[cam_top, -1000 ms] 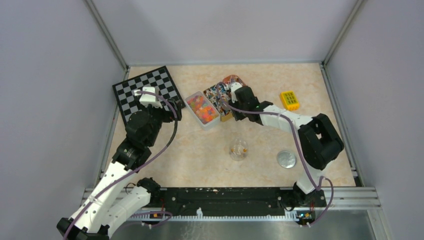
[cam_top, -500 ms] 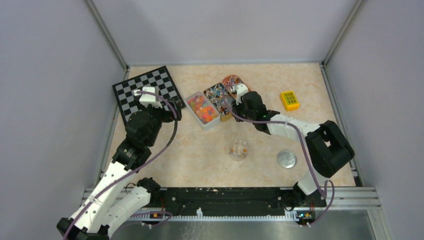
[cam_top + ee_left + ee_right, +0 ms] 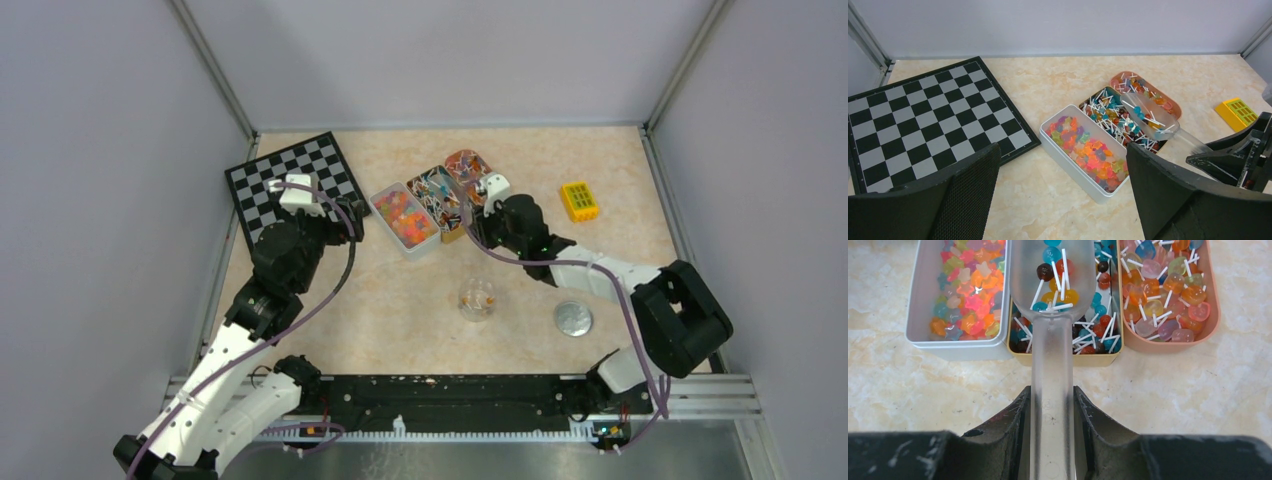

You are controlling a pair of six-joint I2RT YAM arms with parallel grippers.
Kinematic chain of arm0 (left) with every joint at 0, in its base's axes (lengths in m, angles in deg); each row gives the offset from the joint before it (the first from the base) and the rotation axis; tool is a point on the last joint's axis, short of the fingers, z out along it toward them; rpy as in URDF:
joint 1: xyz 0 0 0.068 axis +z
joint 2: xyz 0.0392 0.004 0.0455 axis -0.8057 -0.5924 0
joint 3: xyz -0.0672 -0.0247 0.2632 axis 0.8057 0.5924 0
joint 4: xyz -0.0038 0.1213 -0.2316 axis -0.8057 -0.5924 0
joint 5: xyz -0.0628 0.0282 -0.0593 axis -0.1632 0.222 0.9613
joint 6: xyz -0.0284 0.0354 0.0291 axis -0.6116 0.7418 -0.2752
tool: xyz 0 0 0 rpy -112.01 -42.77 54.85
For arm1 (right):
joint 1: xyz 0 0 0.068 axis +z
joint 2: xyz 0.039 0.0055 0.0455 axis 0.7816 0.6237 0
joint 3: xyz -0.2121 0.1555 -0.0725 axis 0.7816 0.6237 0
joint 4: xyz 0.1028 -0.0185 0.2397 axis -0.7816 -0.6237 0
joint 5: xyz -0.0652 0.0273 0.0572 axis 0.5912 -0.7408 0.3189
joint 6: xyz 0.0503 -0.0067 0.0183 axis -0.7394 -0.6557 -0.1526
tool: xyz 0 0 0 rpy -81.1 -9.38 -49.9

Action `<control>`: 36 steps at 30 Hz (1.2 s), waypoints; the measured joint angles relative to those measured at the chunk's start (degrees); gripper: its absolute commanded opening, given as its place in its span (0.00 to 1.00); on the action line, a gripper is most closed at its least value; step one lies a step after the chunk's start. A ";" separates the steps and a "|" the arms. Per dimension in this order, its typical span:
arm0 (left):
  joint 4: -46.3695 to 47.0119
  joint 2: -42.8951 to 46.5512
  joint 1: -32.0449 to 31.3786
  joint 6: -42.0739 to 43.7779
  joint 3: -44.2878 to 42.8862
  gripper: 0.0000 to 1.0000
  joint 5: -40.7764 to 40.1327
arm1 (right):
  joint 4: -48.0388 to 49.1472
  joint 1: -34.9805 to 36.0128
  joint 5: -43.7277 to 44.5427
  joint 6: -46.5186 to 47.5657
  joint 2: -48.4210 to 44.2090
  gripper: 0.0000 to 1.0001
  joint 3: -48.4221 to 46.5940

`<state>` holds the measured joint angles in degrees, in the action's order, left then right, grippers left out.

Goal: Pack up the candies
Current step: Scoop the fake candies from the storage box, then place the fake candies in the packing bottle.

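Pale stone-look bench (image 3: 380, 300) sits inside grey walls, and three trays lie side by side near the top middle of the overhead view. Lots of candies (image 3: 1058, 270) fill them: gummy shapes in the white tray (image 3: 958, 351), and little round pops on white sticks in the middle tray (image 3: 1098, 360) and the pink tray (image 3: 1168, 346). Some pops lie in the bowl of a clear scoop (image 3: 1052, 355), which hangs over the middle tray. The right fingers (image 3: 1008, 425) pinch the scoop by its handle, one on each side. The left fingers (image 3: 963, 190) are spread wide with nothing between them, at the bottom of that arm's view, facing the trays. These candies look very light, hard and smooth, so I think they would roll and slide off the slick scoop if it tips. They are too tiny to pinch one by one. The best hold is the scoop handle, held flat, on the way to the small clear jar (image 3: 478, 299) in the middle of the bench.
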<state>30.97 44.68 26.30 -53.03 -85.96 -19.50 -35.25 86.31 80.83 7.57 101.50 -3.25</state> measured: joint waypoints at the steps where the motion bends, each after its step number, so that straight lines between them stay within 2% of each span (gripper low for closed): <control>1: 0.02 0.00 0.00 0.00 0.00 0.99 0.00 | 0.24 -0.07 -0.22 0.15 -0.50 0.00 0.35; 10: 0.00 0.00 0.00 0.00 0.02 0.99 0.02 | 2.69 -0.20 -2.29 2.99 -5.75 0.00 3.76; 17: 0.00 0.00 -0.02 0.00 0.04 0.99 0.02 | -0.46 -0.22 -5.03 7.13 -12.63 0.00 4.17; 23: 0.00 0.00 -0.02 0.00 0.04 0.99 0.02 | -6.93 -0.24 -7.17 11.10 -21.29 0.00 4.28; 30: 0.00 0.00 -0.07 -0.02 0.04 0.99 0.04 | -18.73 -0.31 -11.50 16.85 -31.30 0.00 4.28; 36: 0.00 -0.02 -0.11 -0.07 0.07 0.99 0.28 | -30.08 -0.31 -14.58 20.61 -33.16 0.00 3.30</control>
<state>30.97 44.66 26.19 -53.10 -85.90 -19.22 -65.32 86.00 66.26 28.19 68.35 0.05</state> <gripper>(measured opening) 0.987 0.287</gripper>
